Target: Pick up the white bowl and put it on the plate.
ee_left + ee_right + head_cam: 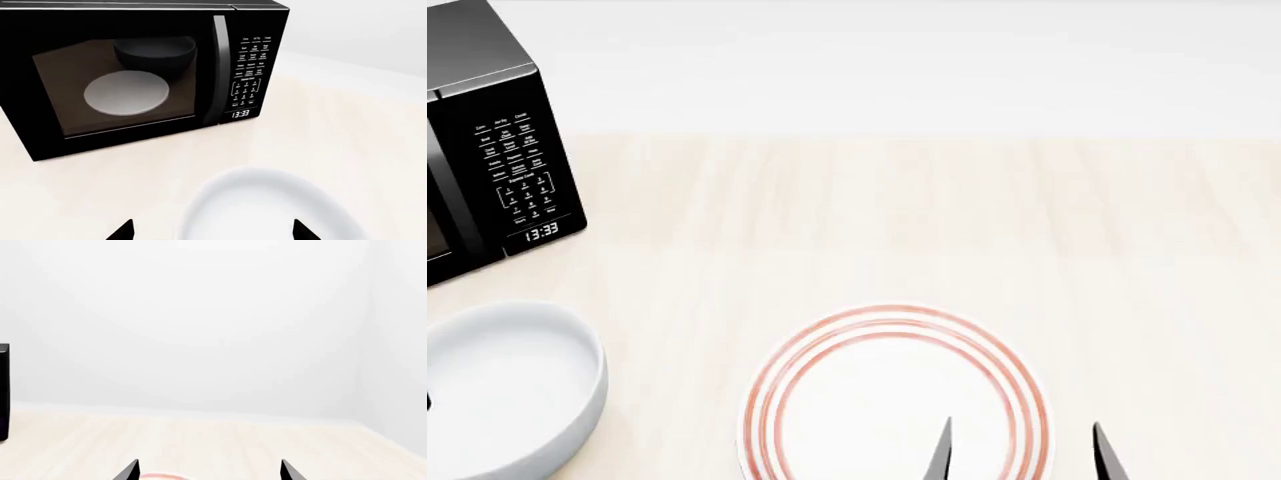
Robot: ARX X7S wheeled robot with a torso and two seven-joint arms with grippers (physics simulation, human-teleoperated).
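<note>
The white bowl (505,385) stands upright on the light wood table at the head view's lower left. In the left wrist view the bowl's left rim lies between the two black fingertips of my left gripper (213,231), which is open, its tips apart on either side of that rim. The plate (894,395), white with red rings, lies flat to the bowl's right. My right gripper (1021,455) is open and empty over the plate's near right part; in the right wrist view (210,471) only a sliver of the plate's rim (157,476) shows.
A black microwave (487,150) with its door shut stands at the table's far left, behind the bowl; its window (127,85) shows a dark bowl and a round white dish inside. A white wall (200,330) rises behind the table (961,230).
</note>
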